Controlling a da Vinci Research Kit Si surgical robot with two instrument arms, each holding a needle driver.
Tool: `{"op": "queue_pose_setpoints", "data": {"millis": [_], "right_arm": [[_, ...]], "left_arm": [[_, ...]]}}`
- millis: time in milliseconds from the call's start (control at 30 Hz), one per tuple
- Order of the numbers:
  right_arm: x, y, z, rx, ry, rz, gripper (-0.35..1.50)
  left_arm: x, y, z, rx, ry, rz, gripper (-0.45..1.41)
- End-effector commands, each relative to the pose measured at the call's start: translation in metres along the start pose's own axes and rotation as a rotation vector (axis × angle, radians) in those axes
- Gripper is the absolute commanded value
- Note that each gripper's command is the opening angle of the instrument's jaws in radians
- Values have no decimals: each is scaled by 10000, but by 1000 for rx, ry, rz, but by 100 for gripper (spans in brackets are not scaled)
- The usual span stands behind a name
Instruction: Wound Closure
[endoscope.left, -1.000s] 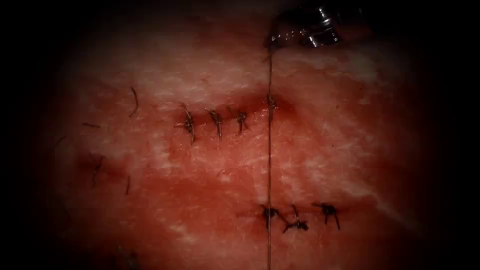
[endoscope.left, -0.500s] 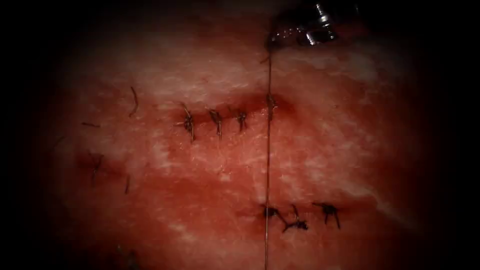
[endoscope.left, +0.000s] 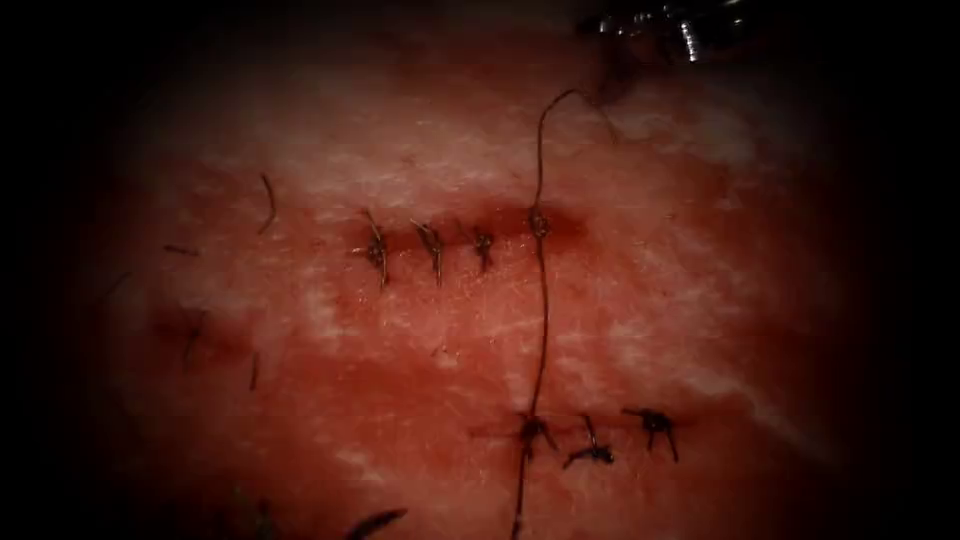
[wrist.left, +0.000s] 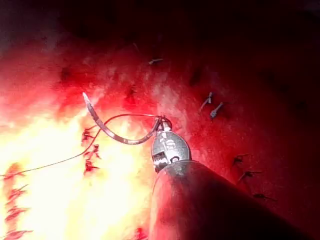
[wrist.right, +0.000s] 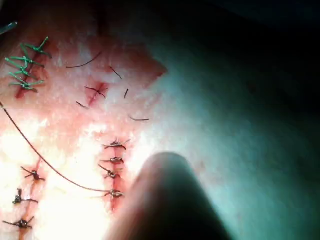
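My left tool (wrist.left: 161, 123) is shut on the curved needle (wrist.left: 116, 134) close to its thread end. The needle hangs clear of the tissue (endoscope.left: 640, 300) with its point (wrist.left: 85, 96) free. The thread (endoscope.left: 542, 310) runs slack down the tissue from a curled loose end (endoscope.left: 598, 100), through the rightmost stitch (endoscope.left: 540, 222) at the right end of the cut (endoscope.left: 455, 232), past a lower stitch (endoscope.left: 527, 428). My right tool (endoscope.left: 680, 25) sits at the far edge, to the right of the stitch, jaws apart and holding nothing. In the right wrist view the thread (wrist.right: 40, 157) leads to that stitch (wrist.right: 115, 192).
Three tied stitches (endoscope.left: 432, 242) close the cut left of the newest one. A second stitched row (endoscope.left: 592, 448) lies lower right. Cut thread ends (endoscope.left: 268, 203) are scattered on the left. A dark curved sliver (endoscope.left: 375, 522) lies at the near edge. Green stitches (wrist.right: 25, 65) sit further off.
The right tool let go of the thread and drew back up and to the right. The thread, straight and taut before, now lies slack and curved. A dark sliver appeared at the near edge.
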Motion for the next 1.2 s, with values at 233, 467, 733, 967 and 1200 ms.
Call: {"op": "queue_pose_setpoints", "data": {"millis": [233, 467, 733, 967, 1200], "right_arm": [[26, -25, -41, 42, 429, 262, 86], [42, -52, -21, -24, 716, 327, 67], [41, -85, 13, -75, 832, 283, 47], [47, -117, 56, -52, 928, 267, 42], [50, -133, 60, -40, 969, 278, 34]], "left_arm": [[70, -68, -47, 110, -5, 92, -45], [115, -134, -56, 172, 0, 114, -45], [141, -175, -44, 161, 22, 131, -45], [137, -222, -37, 191, 23, 129, -45], [119, -275, -39, 271, 3, 131, -45]]}}
